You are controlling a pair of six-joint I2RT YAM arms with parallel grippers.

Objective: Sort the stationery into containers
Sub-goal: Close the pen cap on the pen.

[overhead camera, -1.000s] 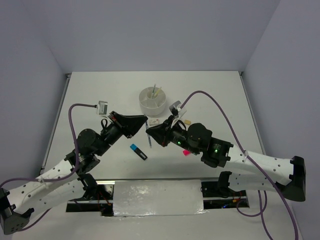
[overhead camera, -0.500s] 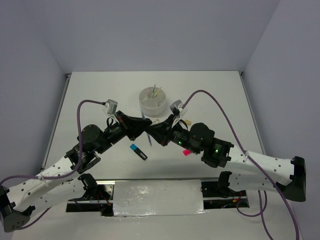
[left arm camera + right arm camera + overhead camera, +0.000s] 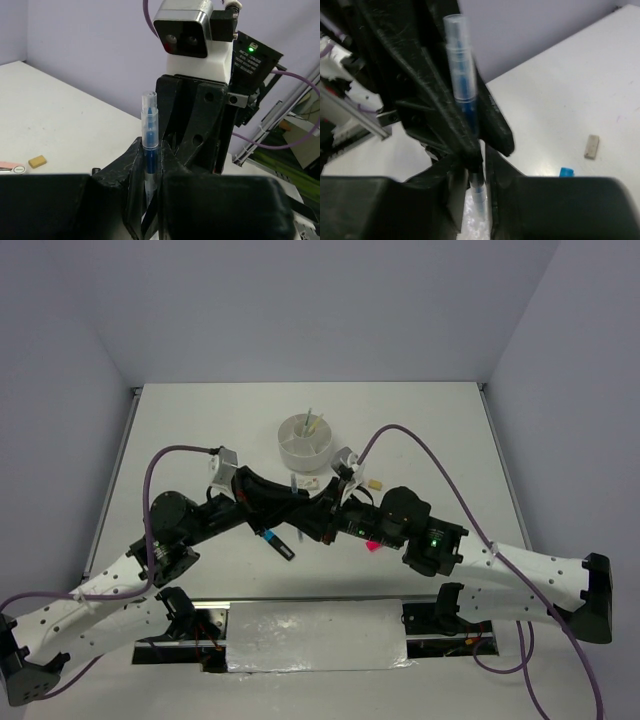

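Note:
A light-blue pen [image 3: 293,483] stands upright above the table's middle, where both grippers meet. My left gripper [image 3: 299,502] is shut on it; the left wrist view shows the pen [image 3: 149,125] pinched between its fingertips [image 3: 150,155]. My right gripper [image 3: 309,513] faces it with the pen's lower end [image 3: 479,192] between its jaws. These jaws stand slightly apart, with a light gap beside the pen, but the gripper [image 3: 476,172] is nearly shut. The round white container [image 3: 305,440] behind holds thin pens [image 3: 312,422].
A blue-and-black highlighter [image 3: 277,543] lies under the left arm. A pink highlighter [image 3: 372,544] shows beneath the right arm. A white eraser [image 3: 311,481] and a beige eraser [image 3: 375,483] lie near the container. Purple cables arch over both arms.
My left arm swung right until its gripper met the right one and closed on the pen. The right jaws have loosened around the pen.

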